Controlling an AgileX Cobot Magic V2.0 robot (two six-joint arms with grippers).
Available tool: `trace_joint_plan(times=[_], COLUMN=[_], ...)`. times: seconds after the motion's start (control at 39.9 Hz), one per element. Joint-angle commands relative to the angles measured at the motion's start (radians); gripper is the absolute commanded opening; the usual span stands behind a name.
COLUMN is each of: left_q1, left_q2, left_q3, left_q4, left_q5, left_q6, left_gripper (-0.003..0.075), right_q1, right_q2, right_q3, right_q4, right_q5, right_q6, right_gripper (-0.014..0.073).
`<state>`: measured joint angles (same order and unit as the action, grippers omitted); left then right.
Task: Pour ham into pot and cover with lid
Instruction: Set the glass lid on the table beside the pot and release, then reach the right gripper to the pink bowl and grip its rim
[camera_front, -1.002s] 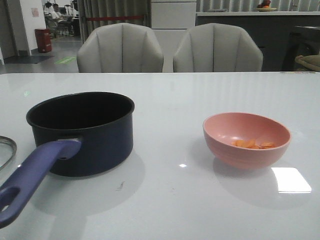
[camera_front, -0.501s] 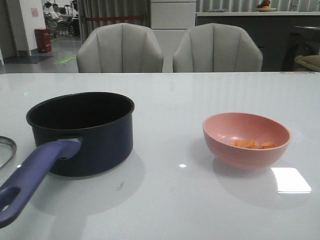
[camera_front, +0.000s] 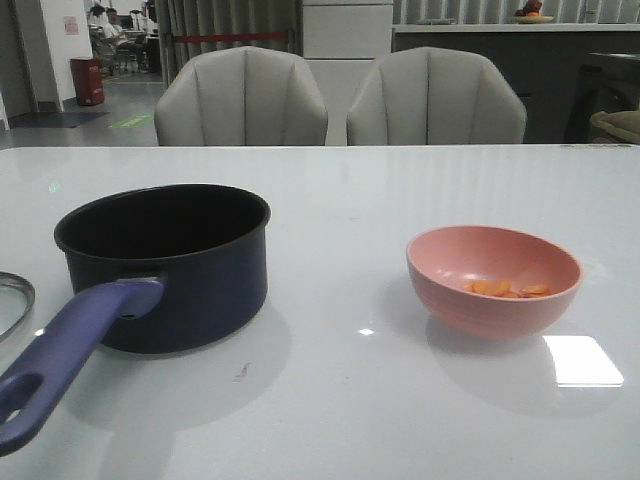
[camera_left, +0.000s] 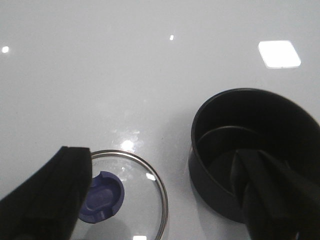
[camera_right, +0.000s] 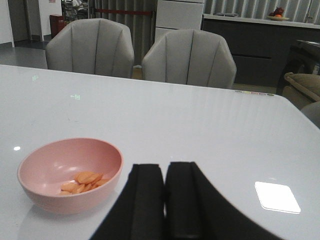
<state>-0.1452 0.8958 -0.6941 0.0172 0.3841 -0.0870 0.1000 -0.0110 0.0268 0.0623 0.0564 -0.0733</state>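
Overhead, the left gripper (camera_left: 165, 200) hangs spread wide, empty, over lid (camera_left: 125, 200) and pot (camera_front: 165, 265).
Right gripper (camera_right: 165, 200) pressed closed, empty; ham (camera_front: 505, 289) in pink bowl (camera_front: 493, 280); glossy white table (camera_front: 340, 190), two grey chairs (camera_front: 240, 98).

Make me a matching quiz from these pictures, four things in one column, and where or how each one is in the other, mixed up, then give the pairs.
Things:
1. small orange ham slices
2. dark navy round saucepan with a purple-blue handle
3. round clear glass lid with a blue-purple knob
4. right pincer

Places or states:
A. flat on the white table, beside the saucepan
B. fingers pressed together, holding nothing
C. lying in the pink bowl
D. uncovered, nothing inside

Pairs: 1-C, 2-D, 3-A, 4-B
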Motion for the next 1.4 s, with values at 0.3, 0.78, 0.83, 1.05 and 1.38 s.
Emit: trace_joint_plan(times=[0.3, 0.78, 0.83, 1.05, 1.38], left_q1=[-0.007, -0.073, -0.087, -0.122, -0.122], left_q2=[-0.569, -0.765, -0.765, -0.765, -0.765], left_q3=[0.317, 0.421, 0.421, 0.421, 0.421], left_q4=[-0.049, -0.049, -0.049, -0.047, -0.043], left_q5=[-0.168, -0.22, -0.22, -0.22, -0.224], left_q6=[-0.001, -0.001, -0.001, -0.001, -0.001], left_gripper=[0.0582, 0.0582, 0.0582, 0.0582, 0.0582], right_q1=[-0.005, -0.005, -0.005, -0.005, -0.004], right_q2=[-0.019, -0.019, -0.019, -0.019, 0.089], right_q3=[-0.005, -0.005, -0.005, -0.006, -0.302], right_q4=[-0.012, -0.012, -0.012, -0.01, -0.01], right_q5=[-0.079, -0.08, -0.084, -0.222, 0.085], right_q6=[0.0, 0.0, 0.0, 0.015, 0.027], right_gripper=[0.0161, 0.0161, 0.0161, 0.0161, 0.0161])
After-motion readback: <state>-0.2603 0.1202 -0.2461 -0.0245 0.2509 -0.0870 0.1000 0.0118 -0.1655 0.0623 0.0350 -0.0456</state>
